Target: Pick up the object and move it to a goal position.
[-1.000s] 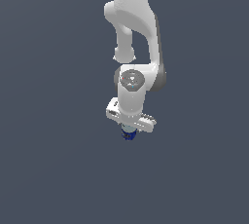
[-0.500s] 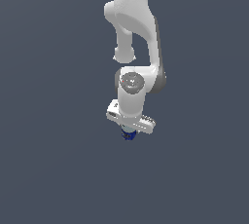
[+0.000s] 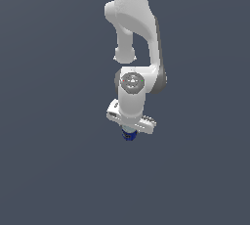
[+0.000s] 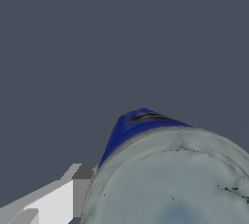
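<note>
Scene: a white robot arm (image 3: 132, 48) reaches down in front of a plain dark grey background; no table edge or goal marker can be made out.
Hand: the hand (image 3: 130, 133) points downward at the lower end of the arm, with its white body just above a small can.
Can: the can (image 3: 129, 135) shows as a dark blue spot directly under the hand; in the wrist view the can (image 4: 165, 169) fills the near corner, with its silver-grey round top and a strip of blue side with dark marks.
Finger: one pale grey finger (image 4: 53, 198) sits right beside the can's side; the other finger is out of sight.
Grip: I cannot tell whether the hand is closed on the can or only around it.
Step in hand: probably securing and carrying the can.
Doing it well: keep the can centred between the fingers, squeeze evenly, move slowly and keep the can upright.
Change from earlier: arm, hand and can sit in practically the same place as one second ago; almost no movement.
</note>
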Available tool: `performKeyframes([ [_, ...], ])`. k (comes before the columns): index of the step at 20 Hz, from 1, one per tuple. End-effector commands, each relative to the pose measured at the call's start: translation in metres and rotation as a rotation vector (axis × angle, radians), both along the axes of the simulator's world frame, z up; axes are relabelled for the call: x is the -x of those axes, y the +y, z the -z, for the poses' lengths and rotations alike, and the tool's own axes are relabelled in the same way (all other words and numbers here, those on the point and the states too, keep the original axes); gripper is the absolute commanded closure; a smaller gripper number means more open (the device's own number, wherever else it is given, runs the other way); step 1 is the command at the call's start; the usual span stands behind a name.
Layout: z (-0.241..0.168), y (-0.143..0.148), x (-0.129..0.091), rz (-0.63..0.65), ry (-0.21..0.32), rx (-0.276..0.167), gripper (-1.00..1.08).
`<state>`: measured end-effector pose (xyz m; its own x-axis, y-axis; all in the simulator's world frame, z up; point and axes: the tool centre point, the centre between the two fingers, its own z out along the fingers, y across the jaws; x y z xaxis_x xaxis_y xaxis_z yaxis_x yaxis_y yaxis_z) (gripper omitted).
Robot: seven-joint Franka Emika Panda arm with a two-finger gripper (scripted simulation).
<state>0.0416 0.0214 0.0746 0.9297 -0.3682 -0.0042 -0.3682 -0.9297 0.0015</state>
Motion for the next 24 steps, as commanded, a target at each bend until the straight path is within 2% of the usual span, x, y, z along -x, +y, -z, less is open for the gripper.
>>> performKeyframes([
  [1,-0.006,-0.001,0.0,0.0,-0.003,0.0,1.08],
  [7,-0.029,-0.009,0.007,0.0,-0.003,0.0,1.08],
  [12,-0.064,-0.02,0.017,0.0,-0.003,-0.001,1.08],
  [24,-0.195,-0.06,0.054,0.001,-0.004,-0.001,1.08],
])
